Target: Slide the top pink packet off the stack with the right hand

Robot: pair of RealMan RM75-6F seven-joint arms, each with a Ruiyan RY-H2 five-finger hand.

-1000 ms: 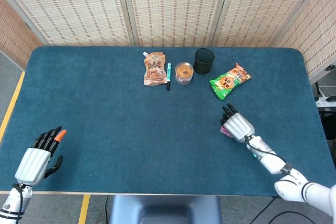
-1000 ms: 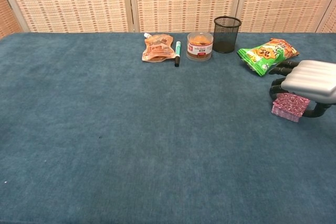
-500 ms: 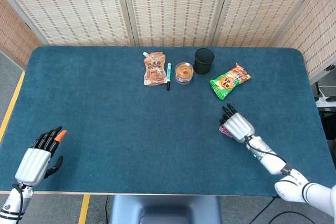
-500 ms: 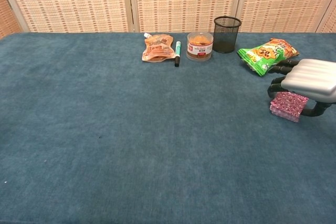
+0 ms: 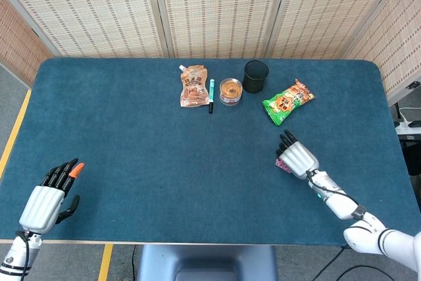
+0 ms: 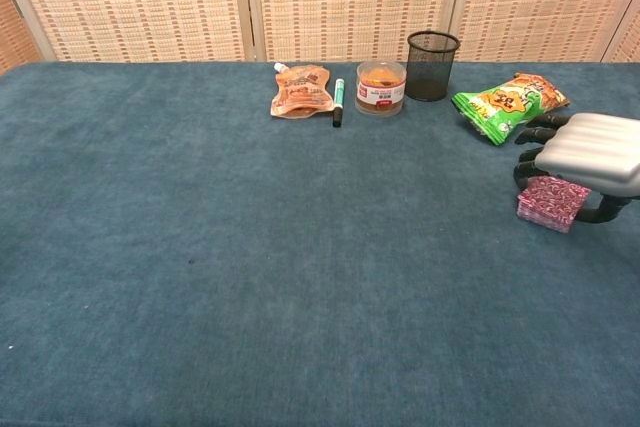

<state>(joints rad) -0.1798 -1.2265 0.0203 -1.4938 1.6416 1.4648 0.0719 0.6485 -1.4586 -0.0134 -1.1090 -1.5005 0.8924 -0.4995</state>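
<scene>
The pink packet stack (image 6: 553, 203) lies near the table's right side; in the head view only its edge (image 5: 283, 164) peeks out from under my right hand (image 5: 299, 157). That right hand (image 6: 592, 152) arches over the stack, its dark fingers curled down on the far-left side and the thumb hooked round the near-right corner, gripping the top packet. I cannot tell the separate packets apart. My left hand (image 5: 45, 203) hovers above the table's near left corner, fingers apart and empty, with an orange tip showing at one finger.
Along the far side lie an orange pouch (image 5: 193, 85), a green pen (image 5: 211, 95), a round jar (image 5: 231, 91), a black mesh cup (image 5: 255, 76) and a green snack bag (image 6: 505, 102), the last just beyond the right hand. The table's right edge (image 5: 395, 156) is near.
The pink packet shifted slightly left with the right hand half a second ago and has come back right. The left hand has not moved.
</scene>
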